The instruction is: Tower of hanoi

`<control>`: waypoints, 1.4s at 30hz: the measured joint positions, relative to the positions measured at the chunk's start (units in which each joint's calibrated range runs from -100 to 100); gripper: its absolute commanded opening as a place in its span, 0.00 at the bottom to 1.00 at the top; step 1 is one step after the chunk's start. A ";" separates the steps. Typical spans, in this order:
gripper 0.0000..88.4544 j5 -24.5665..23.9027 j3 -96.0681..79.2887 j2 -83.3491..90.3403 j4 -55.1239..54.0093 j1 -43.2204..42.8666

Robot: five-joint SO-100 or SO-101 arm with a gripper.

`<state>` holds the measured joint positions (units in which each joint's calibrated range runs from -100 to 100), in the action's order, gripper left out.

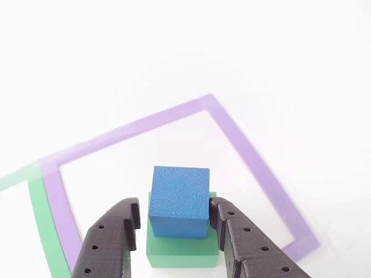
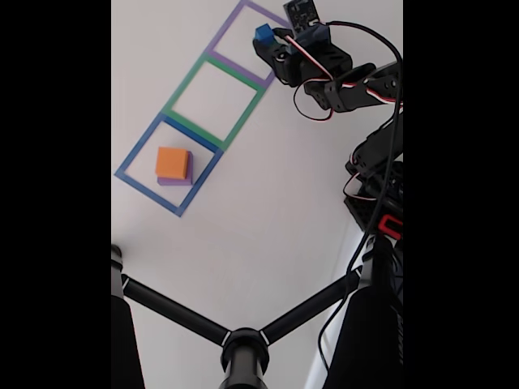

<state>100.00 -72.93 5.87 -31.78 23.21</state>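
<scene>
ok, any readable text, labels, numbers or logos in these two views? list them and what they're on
None readable.
The blue cube, green block, orange block and purple block have plain faces.
The taped square outlines carry no markings.
The claw fingers show only holes, no lettering.
The small board on the arm's top in the fixed view has specks too small and blurred to read.

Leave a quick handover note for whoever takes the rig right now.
Gripper: jaws either side of the blue cube; whether they touch it can't be told.
Blue cube sits on the green block, inside the purple outline.
Orange block sits on the purple block, inside the blue outline.
Green outline holds no block.
Done: two two-block stacks.
Left: rebuild one full tower, largest at the bottom.
</scene>
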 measured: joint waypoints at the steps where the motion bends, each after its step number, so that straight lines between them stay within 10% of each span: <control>1: 0.09 0.00 0.00 0.00 0.00 -0.08; 28: 0.06 -0.20 0.00 2.11 1.77 -2.46; 42: 0.06 -0.59 10.53 30.65 46.47 -7.04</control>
<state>99.41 -62.40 36.51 14.69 16.17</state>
